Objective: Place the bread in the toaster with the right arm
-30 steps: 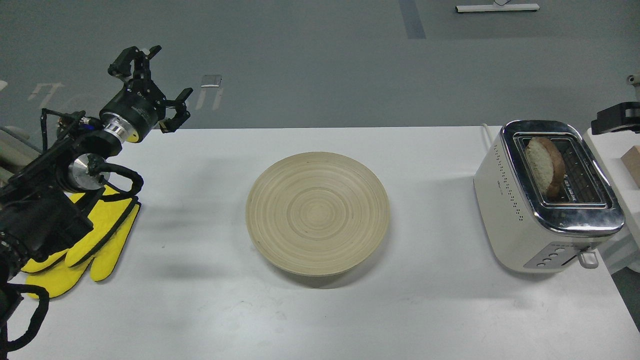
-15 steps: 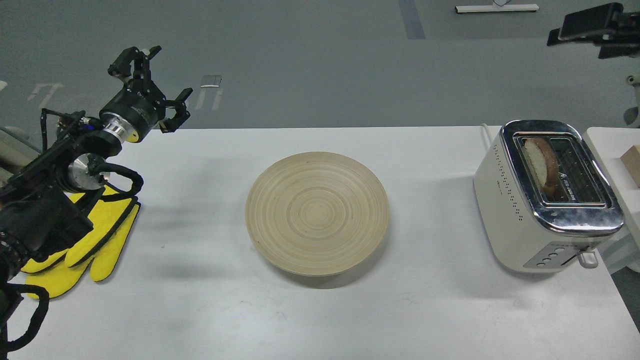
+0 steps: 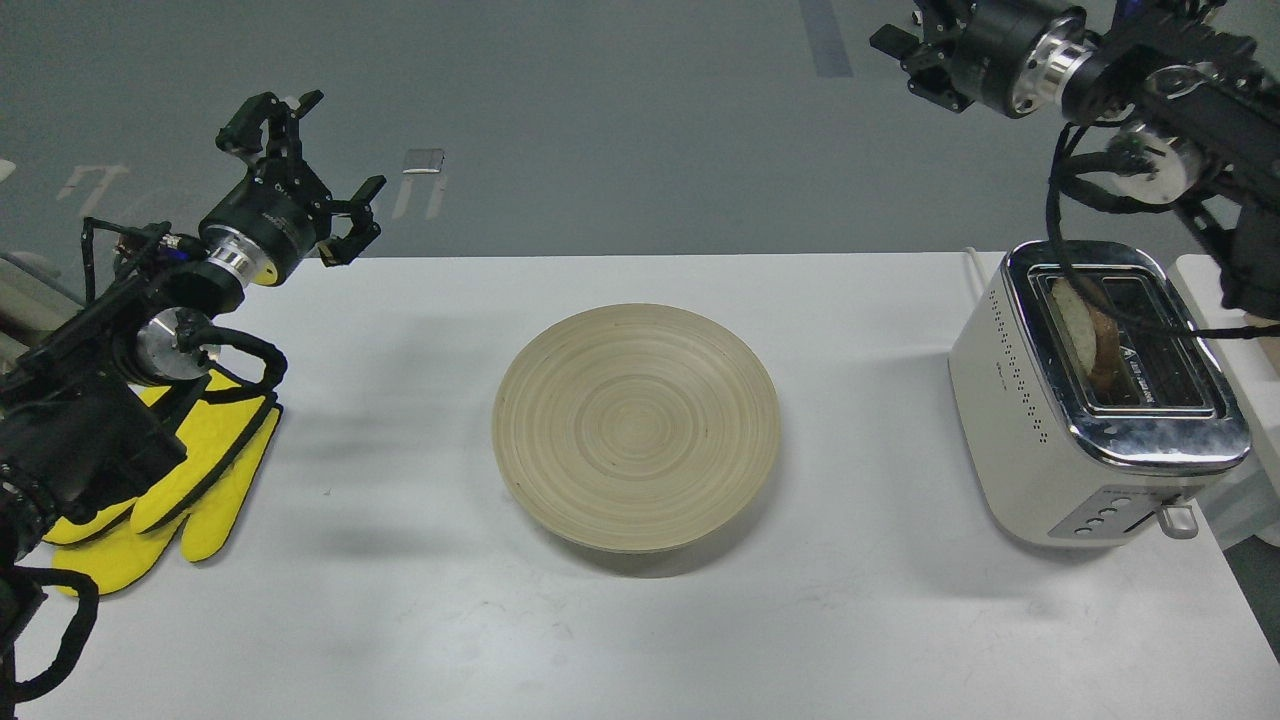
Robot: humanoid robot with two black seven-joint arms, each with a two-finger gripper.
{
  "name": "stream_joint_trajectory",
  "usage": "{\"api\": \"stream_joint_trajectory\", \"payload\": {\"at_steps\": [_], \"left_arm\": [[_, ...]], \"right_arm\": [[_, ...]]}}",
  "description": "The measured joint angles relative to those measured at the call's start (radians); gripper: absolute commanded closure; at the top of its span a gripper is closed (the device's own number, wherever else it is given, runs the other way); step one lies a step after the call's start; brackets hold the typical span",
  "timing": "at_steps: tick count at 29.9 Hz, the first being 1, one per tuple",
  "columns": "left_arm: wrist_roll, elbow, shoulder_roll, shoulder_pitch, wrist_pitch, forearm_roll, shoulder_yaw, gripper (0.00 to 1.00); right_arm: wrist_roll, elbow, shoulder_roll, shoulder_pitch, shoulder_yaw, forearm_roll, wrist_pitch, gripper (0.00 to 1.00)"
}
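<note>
On toaster (image 3: 1040, 420), tiny unreadable label, bread (image 3: 1085, 335) inside

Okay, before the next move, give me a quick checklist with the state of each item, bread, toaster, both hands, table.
1. Bread in a toaster slot: ok, it stands in the left slot, top edge showing.
2. Toaster upright on the table: ok.
3. Right hand clear of the toaster: ok, raised high above it; open or shut: cannot tell.
4. Right arm's cable clear of the slots: not ok, a black cable hangs across the toaster top.
5. Left hand out of the way: ok, open, empty, far left.
6. Lever pushed down: cannot tell.
</note>
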Motion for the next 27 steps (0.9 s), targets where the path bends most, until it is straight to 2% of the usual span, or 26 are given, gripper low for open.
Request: {"api": "stream_joint_trajectory", "payload": {"at_steps": [3,5,8,12,17,27], "left_arm": [[0.0,0.0,0.0,0.0,0.0,0.0,0.0,0.0],[0.0,0.0,-0.001,0.0,0.0,0.0,0.0,0.0],[0.0,0.0,-0.001,0.0,0.0,0.0,0.0,0.0],[0.0,0.0,-0.001,0.0,0.0,0.0,0.0,0.0],[0.001,0.0,-0.001,0.0,0.0,0.0,0.0,0.0],[0.0,0.0,0.0,0.0,0.0,0.0,0.0,0.0]], "right_arm": [[0.027,-0.087,0.111,-0.045,0.092,-0.001,0.003,0.04],[0.069,-0.129,0.168,-0.06,0.111,-0.001,0.003,0.04],[0.122,-0.174,0.224,-0.079,0.119,0.001,0.0,0.03],[0.162,-0.208,0.273,-0.116,0.132,0.003,-0.001,0.03],[0.184,-0.212,0.317,-0.177,0.194,0.003,0.001,0.03],[0.187,-0.213,0.341,-0.208,0.239,0.002,0.0,0.02]]}}
